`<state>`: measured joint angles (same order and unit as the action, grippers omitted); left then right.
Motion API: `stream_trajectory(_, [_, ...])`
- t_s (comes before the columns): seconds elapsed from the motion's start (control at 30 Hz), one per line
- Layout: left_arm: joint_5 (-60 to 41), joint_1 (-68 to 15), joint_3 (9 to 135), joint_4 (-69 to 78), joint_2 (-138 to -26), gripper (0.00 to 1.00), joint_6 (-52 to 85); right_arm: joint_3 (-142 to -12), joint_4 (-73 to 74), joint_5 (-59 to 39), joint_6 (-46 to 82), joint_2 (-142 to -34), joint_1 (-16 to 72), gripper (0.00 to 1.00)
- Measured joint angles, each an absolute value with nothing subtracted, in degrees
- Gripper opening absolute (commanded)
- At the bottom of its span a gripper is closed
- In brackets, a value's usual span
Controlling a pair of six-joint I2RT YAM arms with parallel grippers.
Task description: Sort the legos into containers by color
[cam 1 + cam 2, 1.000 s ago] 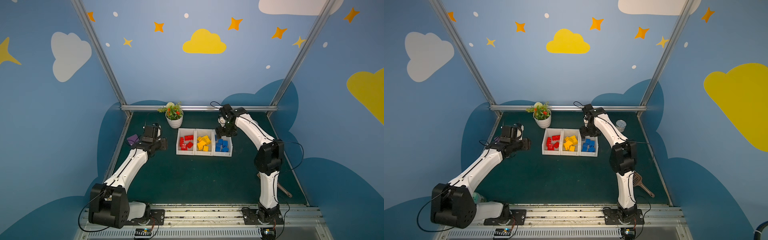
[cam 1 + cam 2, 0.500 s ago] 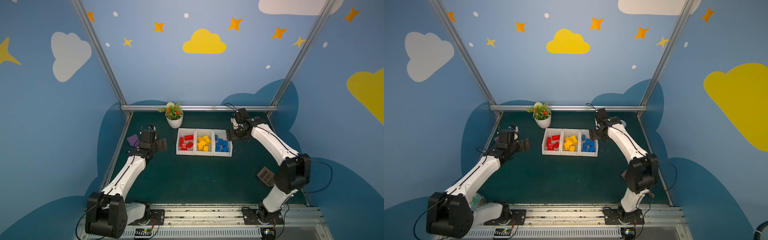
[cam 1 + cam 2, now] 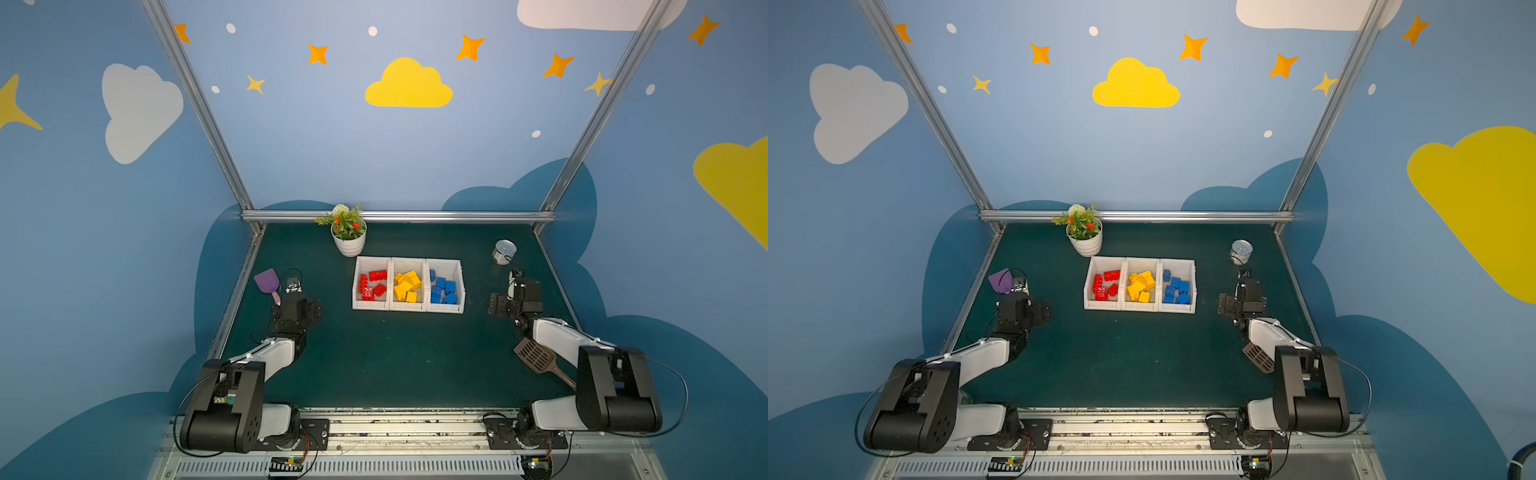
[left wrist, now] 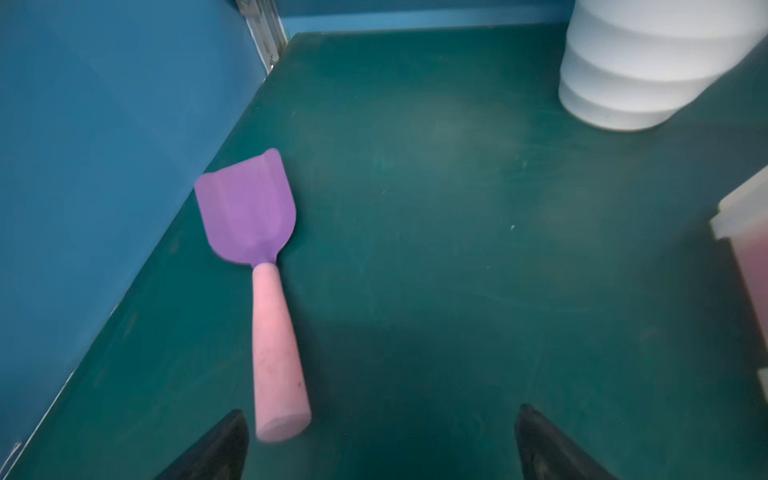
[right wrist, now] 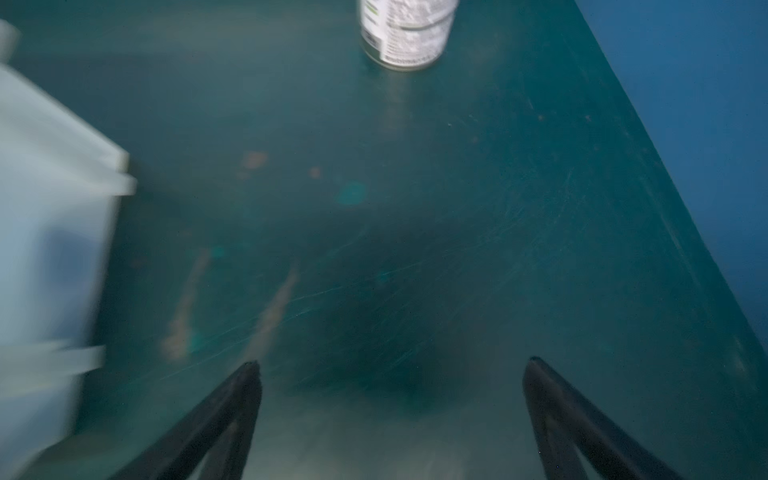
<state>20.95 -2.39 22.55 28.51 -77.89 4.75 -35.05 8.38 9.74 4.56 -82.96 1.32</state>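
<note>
The left gripper [image 4: 382, 411] is spread wide and holds nothing, low over the table [image 4: 457, 249]. Just beside one of its fingers lies the pink handle end of a purple scoop [image 4: 266, 291], flat on the table along the left wall. Farther off stands a white pot [image 4: 648, 62].

The right gripper [image 5: 392, 362] is also spread wide and empty, though its wrist view is blurred. A can [image 5: 407, 33] stands upright beyond it, near the back right corner.

Between the two grippers, well apart from both, the bins [image 3: 408, 307] sit in a row mid-table. The legos in view all lie inside them: red [image 3: 372, 284] in the left bin, yellow [image 3: 407, 284] in the middle, blue [image 3: 444, 291] in the right. A brown scoop [image 3: 536, 357] lies by the right arm, partly hidden by it.
</note>
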Motion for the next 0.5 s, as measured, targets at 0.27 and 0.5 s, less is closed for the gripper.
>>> stream_trajectory(0.27, [12.62,0.21,22.63,42.52,-88.49,0.99,4.01,-26.74,27.2,3.97,5.76,-83.22,0.36,0.99])
stream_trajectory(0.5, [8.97,0.21,22.65,43.9,-88.4,0.99,2.76,-28.03,26.41,4.47,6.22,-83.44,0.97,0.99])
